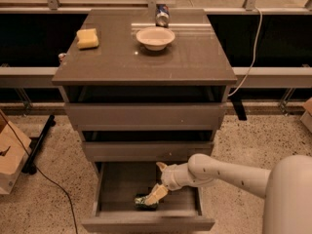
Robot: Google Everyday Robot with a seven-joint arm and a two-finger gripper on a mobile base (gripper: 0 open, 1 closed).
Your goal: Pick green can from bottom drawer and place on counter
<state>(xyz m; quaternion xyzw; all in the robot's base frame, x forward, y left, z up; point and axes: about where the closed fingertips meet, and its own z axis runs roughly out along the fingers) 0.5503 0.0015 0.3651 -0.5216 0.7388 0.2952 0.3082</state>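
Note:
The green can [145,202] lies on its side near the front of the open bottom drawer [146,223]. My gripper [155,196] reaches down into the drawer from the right, one of its pale fingers right over the can's right end. The white arm [229,173] comes in from the lower right. The counter [190,57] is the glossy grey-brown top of the cabinet, above the three drawers.
On the counter stand a white bowl [155,37], a yellow sponge [87,38] at the left and a blue-and-silver can [162,15] at the back. The two upper drawers are slightly pulled out. A cardboard box [9,155] and a cable lie on the floor at left.

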